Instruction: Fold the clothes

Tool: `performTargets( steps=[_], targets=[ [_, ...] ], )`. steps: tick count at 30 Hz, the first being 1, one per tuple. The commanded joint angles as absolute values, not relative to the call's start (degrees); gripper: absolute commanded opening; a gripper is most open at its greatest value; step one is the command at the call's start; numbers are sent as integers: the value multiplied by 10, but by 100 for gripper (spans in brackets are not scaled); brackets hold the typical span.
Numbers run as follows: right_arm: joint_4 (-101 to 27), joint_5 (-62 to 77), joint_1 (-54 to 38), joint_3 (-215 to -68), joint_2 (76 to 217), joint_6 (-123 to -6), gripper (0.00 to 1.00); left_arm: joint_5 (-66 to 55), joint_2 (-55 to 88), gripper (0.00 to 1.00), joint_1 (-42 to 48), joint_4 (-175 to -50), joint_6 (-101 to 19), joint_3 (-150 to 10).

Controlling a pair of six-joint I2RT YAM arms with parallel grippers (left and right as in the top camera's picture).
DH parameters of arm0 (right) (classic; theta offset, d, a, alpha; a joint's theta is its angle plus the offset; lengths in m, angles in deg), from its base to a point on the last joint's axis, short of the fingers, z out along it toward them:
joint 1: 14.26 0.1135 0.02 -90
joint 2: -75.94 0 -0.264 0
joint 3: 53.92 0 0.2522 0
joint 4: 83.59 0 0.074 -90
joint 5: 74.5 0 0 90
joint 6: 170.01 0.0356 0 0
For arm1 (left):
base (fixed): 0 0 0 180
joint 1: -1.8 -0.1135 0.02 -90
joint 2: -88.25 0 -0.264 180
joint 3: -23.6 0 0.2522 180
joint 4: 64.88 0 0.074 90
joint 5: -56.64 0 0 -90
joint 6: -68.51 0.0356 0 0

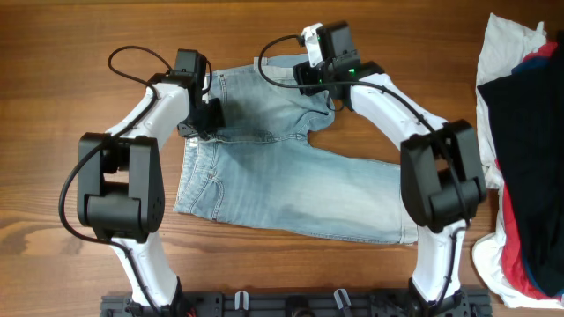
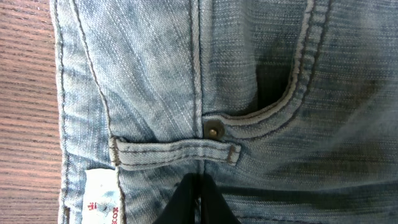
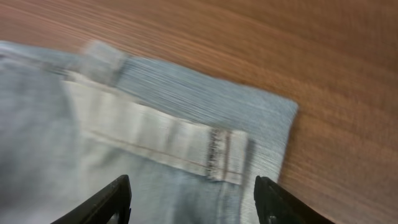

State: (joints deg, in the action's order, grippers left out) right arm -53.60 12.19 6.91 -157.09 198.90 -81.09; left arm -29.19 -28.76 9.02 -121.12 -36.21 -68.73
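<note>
Hovering blurred over the shorts (image 3: pixel 155 99), right gripper (image 3: pixel 191 186) gapes; left gripper (image 2: pixel 199 186), mostly cropped, is closed.

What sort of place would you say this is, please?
Most likely a robotics lab bench set up for laundry practice: a left arm and right arm stand at a wooden table, denim shorts lie spread between them, and a pile of garments waits at one edge.

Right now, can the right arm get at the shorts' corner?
Probably yes: the right gripper is open right at the shorts' corner, with nothing visible between its fingers and the denim.
</note>
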Motion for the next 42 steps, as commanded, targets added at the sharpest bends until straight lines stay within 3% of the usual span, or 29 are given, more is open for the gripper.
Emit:
performTargets(
  steps=[1,5,7,9,12,13,20,23,25,26,28,42],
  targets=[
    [-547,151,63,-1572,2021,-769,64,-310,-317,6,88,-1231,-369,-666],
    [-553,104,63,-1572,2042,-769,62,-310,-317,6,88,-1231,-369,-666],
    [-555,89,63,-1572,2047,-768,57,-310,-317,6,88,-1231,-369,-666],
    [-558,90,63,-1572,2048,-768,46,-310,-317,6,88,-1231,-369,-666],
    [-561,90,63,-1573,2047,-763,11,-310,-317,6,88,-1231,-369,-666],
    [-559,98,62,-1573,2045,-753,4,-310,-317,6,88,-1231,-369,-666],
    [-475,264,-5,-1574,1928,-648,4,-311,-317,6,88,-1231,-369,-666],
    [-378,320,-69,-1574,1871,-580,4,-310,-317,6,88,-1231,-369,-666],
    [-309,300,-108,-1574,1864,-547,6,-311,-317,6,88,-1231,-369,-666],
    [-280,275,-121,-1572,1864,-544,12,-311,-317,6,88,-1231,-369,-666],
    [-224,218,-140,-1566,1864,-544,35,-310,-317,6,88,-1231,-369,-666],
    [-37,185,-144,-1565,1836,-587,38,-310,-257,4,57,-1273,-369,-707]
  ],
)
